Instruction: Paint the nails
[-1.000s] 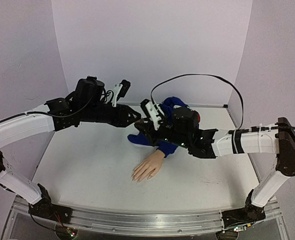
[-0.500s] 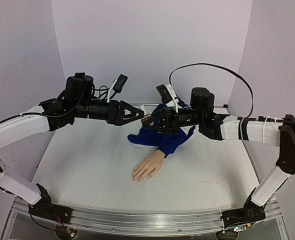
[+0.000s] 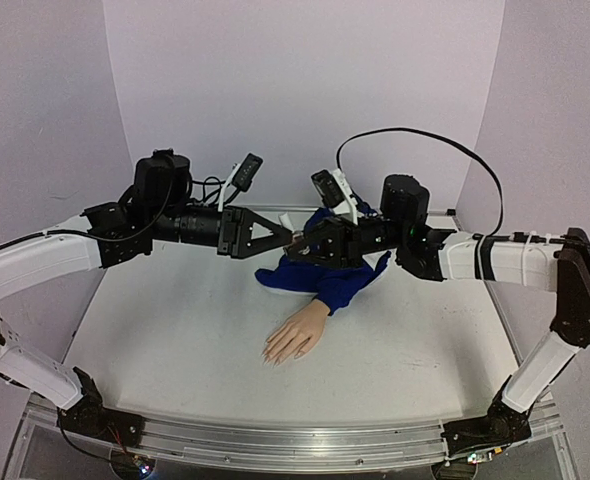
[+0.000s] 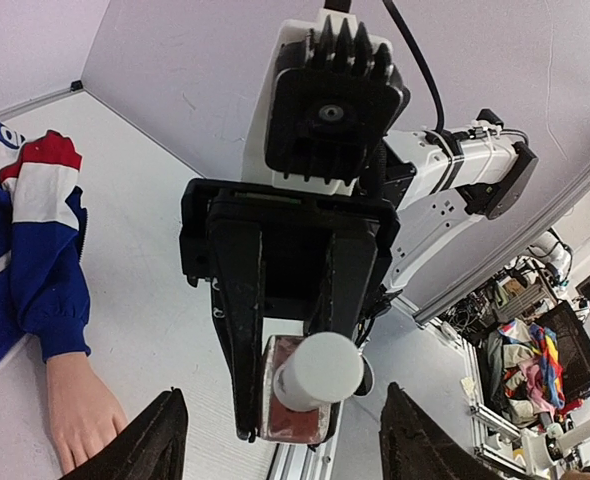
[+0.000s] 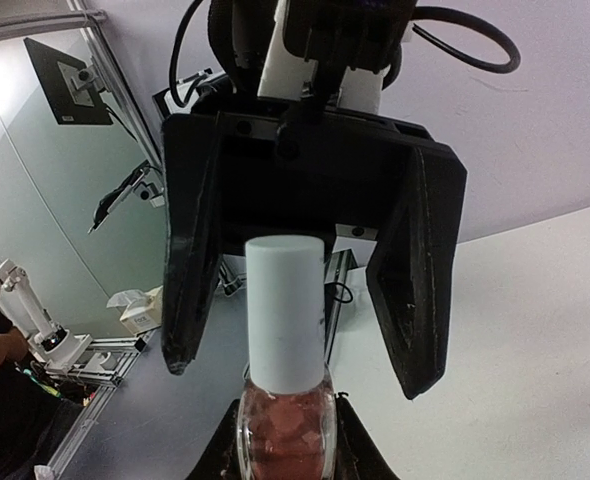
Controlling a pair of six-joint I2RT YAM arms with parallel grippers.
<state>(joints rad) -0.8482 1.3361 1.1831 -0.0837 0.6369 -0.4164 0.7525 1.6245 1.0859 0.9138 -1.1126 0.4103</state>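
top view: left gripper [image 3: 283, 237] and right gripper [image 3: 301, 241] tip to tip, both up off the table [image 3: 175, 330]

left gripper: open wide, nothing held; black fingers [image 5: 190, 290] standing to either side of the white cap [image 5: 287, 310], clear of it on both sides, as seen from the right wrist

right gripper: clamped shut on the glass body of the polish bottle [image 5: 283, 430], pinkish inside; cap end pointing straight out of this gripper and into the gap of the open left gripper; bottle lying along the line between the two grippers, roughly level

nails [image 3: 275, 357]: at the fingertips of the beige mannequin hand [image 3: 297, 335], flat on the table, below both grippers and on their arm-base side, well apart from the bottle; too small in the top view for colour or coating to be told; out of frame in both wrist views

blue sleeve [image 3: 325, 280]: crumpled on the table under the meeting point of the grippers, between them and the mannequin hand; red and white patches in the left wrist view, off to the left of the right gripper, with the wrist of the mannequin hand emerging from the cuff
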